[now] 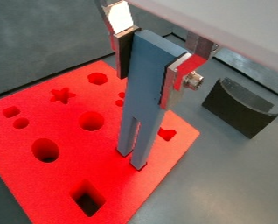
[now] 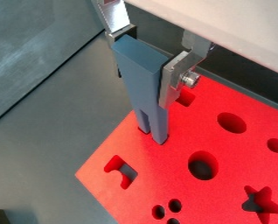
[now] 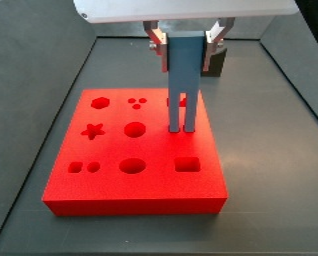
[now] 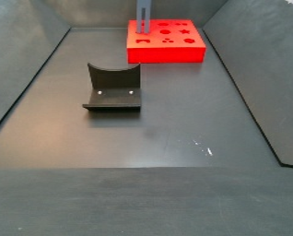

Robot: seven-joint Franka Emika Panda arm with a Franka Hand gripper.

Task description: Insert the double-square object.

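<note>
My gripper (image 1: pixel 151 59) is shut on the top of the slate-blue double-square object (image 1: pixel 142 105), which hangs upright with its two prongs pointing down. In both wrist views the prong tips meet the top of the red board (image 1: pixel 37 179), near its edge and beside a notched hole (image 1: pixel 167 134). I cannot tell whether the tips are in a hole. The gripper (image 2: pixel 148 57) and the bar (image 2: pixel 148 92) stand over the board (image 2: pixel 223 188). In a side view the gripper (image 3: pixel 186 42) holds the bar (image 3: pixel 183 85) over the board's right middle (image 3: pixel 135 205). The bar (image 4: pixel 144 11) also shows above the far board (image 4: pixel 165 53).
The board carries star, hexagon, round, oval and square holes (image 3: pixel 189 163). A dark grey block with a curved notch (image 4: pixel 112 88) stands on the dark floor away from the board; it also shows beside the board in a wrist view (image 1: pixel 240 105). Sloped dark walls enclose the floor.
</note>
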